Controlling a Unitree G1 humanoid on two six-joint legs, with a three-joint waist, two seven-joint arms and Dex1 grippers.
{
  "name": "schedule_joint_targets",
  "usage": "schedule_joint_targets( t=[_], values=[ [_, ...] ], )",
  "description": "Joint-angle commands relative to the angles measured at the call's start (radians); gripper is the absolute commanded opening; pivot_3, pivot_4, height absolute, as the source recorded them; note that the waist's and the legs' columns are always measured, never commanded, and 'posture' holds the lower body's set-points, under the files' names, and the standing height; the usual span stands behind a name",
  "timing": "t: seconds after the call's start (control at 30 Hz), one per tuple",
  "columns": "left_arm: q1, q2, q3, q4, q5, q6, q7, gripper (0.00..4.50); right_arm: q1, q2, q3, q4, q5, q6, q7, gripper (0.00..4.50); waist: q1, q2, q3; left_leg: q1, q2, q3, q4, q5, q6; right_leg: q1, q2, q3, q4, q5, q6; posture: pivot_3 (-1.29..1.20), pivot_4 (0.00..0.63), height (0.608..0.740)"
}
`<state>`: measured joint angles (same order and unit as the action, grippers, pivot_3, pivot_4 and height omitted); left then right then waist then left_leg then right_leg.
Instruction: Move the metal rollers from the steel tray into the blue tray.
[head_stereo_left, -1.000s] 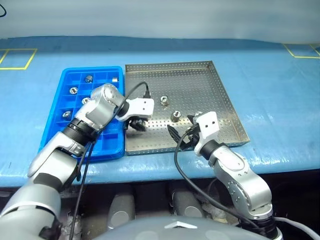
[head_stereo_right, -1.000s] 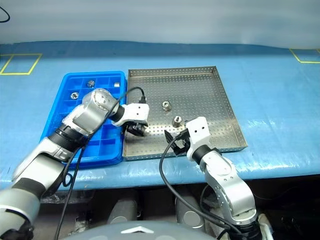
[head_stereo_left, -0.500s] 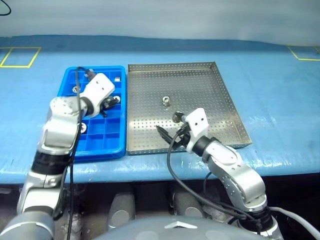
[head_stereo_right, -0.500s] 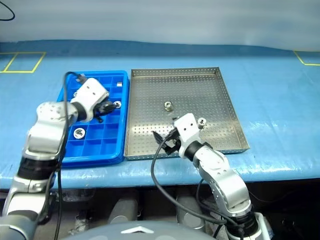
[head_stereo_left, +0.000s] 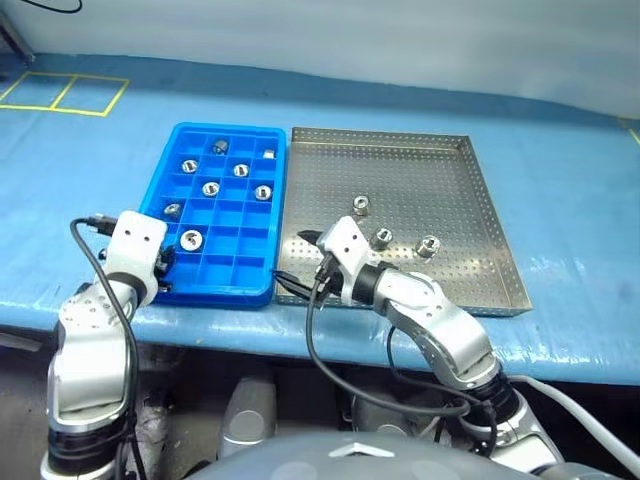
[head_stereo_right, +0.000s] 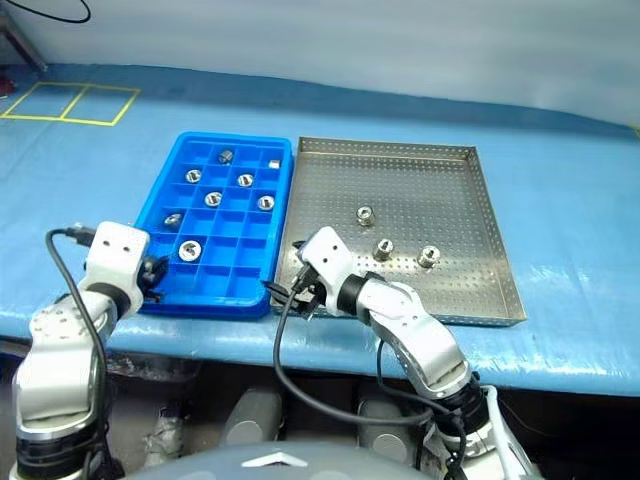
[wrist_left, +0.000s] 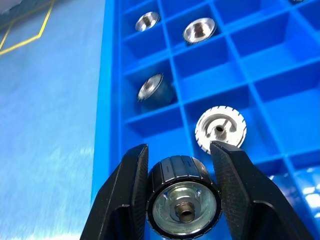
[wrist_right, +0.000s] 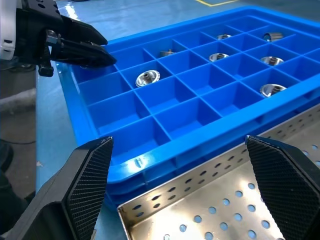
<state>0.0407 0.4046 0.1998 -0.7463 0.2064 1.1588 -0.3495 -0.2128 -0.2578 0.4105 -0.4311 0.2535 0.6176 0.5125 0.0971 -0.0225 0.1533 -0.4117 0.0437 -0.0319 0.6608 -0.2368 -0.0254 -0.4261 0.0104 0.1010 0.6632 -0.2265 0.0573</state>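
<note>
Three metal rollers (head_stereo_left: 381, 237) lie on the steel tray (head_stereo_left: 470, 150), just beside the blue tray (head_stereo_left: 195, 134), whose compartments hold eight more. The left tool (wrist_left: 181, 172), over the blue tray's near-left corner, is clamped on a roller (wrist_left: 184, 203). The right tool (wrist_right: 175, 185), jaws wide apart and empty, hangs where the steel tray's near corner meets the blue tray.

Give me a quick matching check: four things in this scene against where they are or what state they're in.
1. left gripper
2. right gripper
3. blue tray
4. steel tray

a. three loose rollers
b. shut on a roller
c. open, at the seam between the two trays
d. rollers sitting in compartments

Pairs: 1-b, 2-c, 3-d, 4-a
</note>
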Motion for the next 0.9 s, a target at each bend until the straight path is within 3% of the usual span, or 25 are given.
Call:
schedule_joint_targets(
  t=[0.03,0.33,0.63,0.77,0.9],
  values=[
    [0.030,-0.007,0.038,-0.081,0.001,0.003,0.032,1.72,-0.014,0.002,0.020,-0.006,0.010,-0.051,0.052,4.50,0.005,0.000,0.000,0.000,0.000,0.000,0.000,0.000,0.000,0.000,0.000,0.000,0.000,0.000,0.000,0.36,0.150,0.740],
    [0.030,-0.067,0.062,-0.032,-0.049,-0.029,0.071,1.72,-0.023,0.004,0.048,0.009,-0.002,-0.097,0.104,4.50,0.004,-0.001,0.000,0.000,0.000,0.001,-0.002,0.000,0.000,0.000,-0.001,0.000,-0.001,0.000,0.000,0.35,0.150,0.740],
    [-0.090,-0.059,0.025,0.016,-0.110,-0.040,0.065,4.48,0.013,-0.007,0.021,-0.027,-0.024,-0.097,0.056,4.50,0.003,-0.001,0.000,0.000,0.000,0.001,-0.001,0.000,-0.001,0.000,-0.001,-0.001,-0.001,0.000,-0.001,0.26,0.150,0.740],
    [-0.213,-0.106,0.014,0.014,-0.223,-0.101,0.014,4.48,0.037,0.001,-0.076,-0.067,-0.005,-0.073,-0.011,4.50,-0.001,-0.002,0.000,-0.001,0.000,0.001,0.000,0.000,-0.001,0.000,-0.001,-0.001,-0.002,0.000,-0.001,0.21,0.150,0.740],
    [-0.233,-0.161,-0.034,0.061,-0.259,-0.218,0.026,4.48,0.041,0.011,-0.172,-0.101,0.011,-0.008,-0.085,4.50,-0.020,-0.002,0.000,-0.001,-0.001,0.001,-0.001,0.000,-0.001,0.000,-0.001,0.000,-0.003,0.001,0.001,0.17,0.150,0.740]
  ],
)
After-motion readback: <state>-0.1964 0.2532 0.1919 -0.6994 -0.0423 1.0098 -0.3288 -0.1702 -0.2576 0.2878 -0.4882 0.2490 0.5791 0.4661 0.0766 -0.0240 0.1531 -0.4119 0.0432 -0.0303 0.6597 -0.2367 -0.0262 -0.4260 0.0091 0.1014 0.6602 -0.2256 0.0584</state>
